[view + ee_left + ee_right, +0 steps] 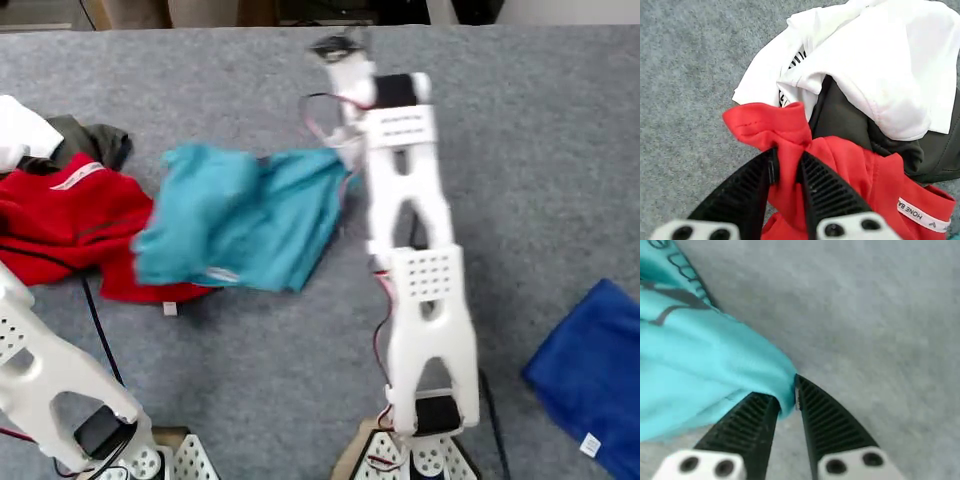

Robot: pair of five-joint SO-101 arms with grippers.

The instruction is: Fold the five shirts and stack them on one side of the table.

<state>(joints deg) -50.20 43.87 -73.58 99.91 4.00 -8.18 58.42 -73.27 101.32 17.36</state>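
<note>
Two shirts are held: the teal shirt (240, 220), lying mid-way across the worktop (540, 150), is pinched at its right edge by the right hand (786, 395); the red shirt (855, 165), at the left, by the left hand (788, 159). Soft, limp cloth is judged best gripped at hems or corners.

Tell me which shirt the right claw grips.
The teal shirt, its edge pinched in the right claw. The left claw has the red shirt; the others lie free.

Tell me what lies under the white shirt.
A dark shirt pokes out from under the white shirt, beside the red shirt pinched by the left gripper. How far it runs beneath is covered.
</note>
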